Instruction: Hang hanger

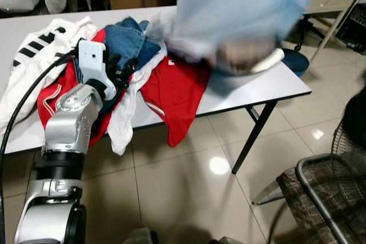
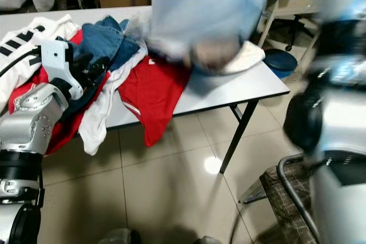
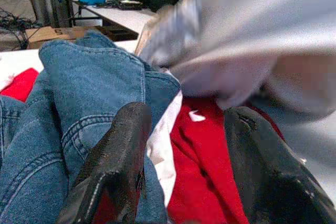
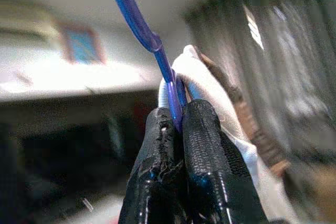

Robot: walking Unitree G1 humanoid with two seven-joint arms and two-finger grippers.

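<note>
Here the right gripper [image 4: 177, 116] pinches a blue hanger [image 4: 137, 24] carrying a pale shirt [image 1: 240, 10], raised above the table [image 1: 286, 81]. Left gripper [image 3: 184, 156], fingers spread, hovers over jeans [image 3: 79, 87] at left.

A white table [image 1: 269, 87] on dark legs stands on a glossy tiled floor [image 1: 189, 187]. A heap of clothes lies on it: a white garment with black stripes [image 1: 40, 47] toward the left end, blue denim [image 1: 128, 38] behind, and red garments [image 1: 174, 92] and a white one [image 1: 123, 124] draped over the front edge.
</note>
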